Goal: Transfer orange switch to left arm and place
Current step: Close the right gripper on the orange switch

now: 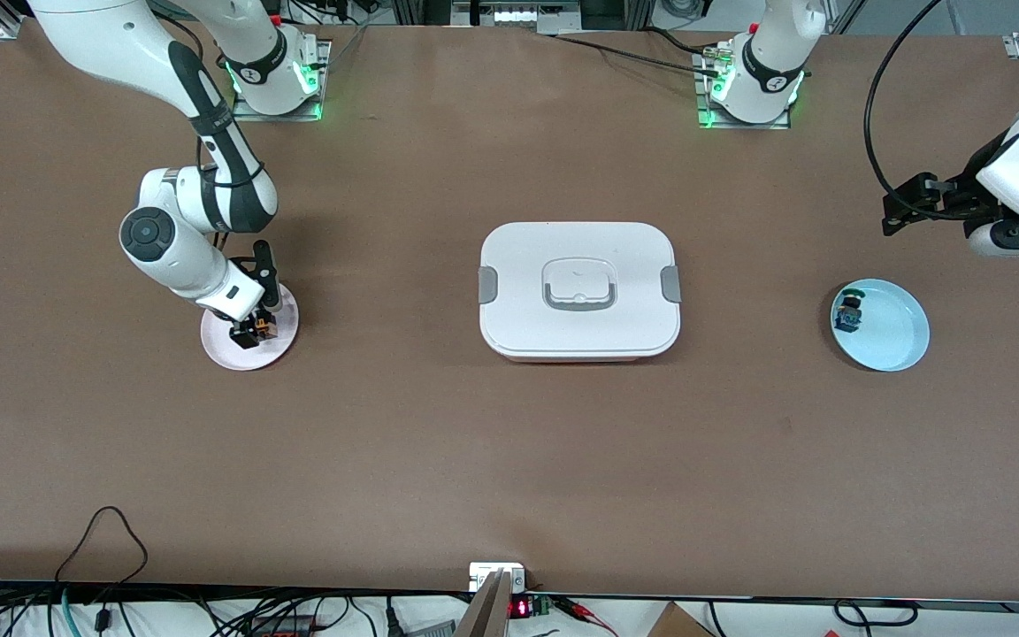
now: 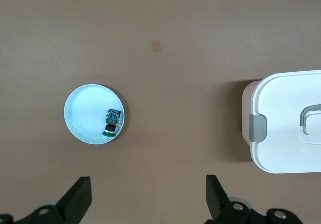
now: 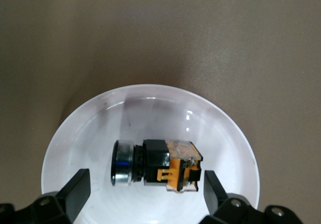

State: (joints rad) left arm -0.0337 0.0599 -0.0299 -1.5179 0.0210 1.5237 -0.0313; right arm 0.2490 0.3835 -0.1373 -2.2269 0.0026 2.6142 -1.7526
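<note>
The orange switch (image 1: 256, 332) (image 3: 158, 164) lies on its side on a small pink plate (image 1: 218, 343) (image 3: 150, 111) toward the right arm's end of the table. My right gripper (image 1: 253, 336) (image 3: 145, 180) is low over that plate and open. One finger stands on each side of the switch, apart from it. The white box (image 1: 578, 287) (image 2: 288, 128) sits shut in the middle of the table. My left gripper (image 1: 894, 217) (image 2: 148, 184) hangs open and empty, high over the table at the left arm's end, beside a blue plate.
The round blue plate (image 1: 894, 332) (image 2: 85, 113) holds a small blue-and-green switch part (image 1: 848, 311) (image 2: 113, 121). Cables and a power strip (image 1: 496, 577) run along the table edge nearest the front camera.
</note>
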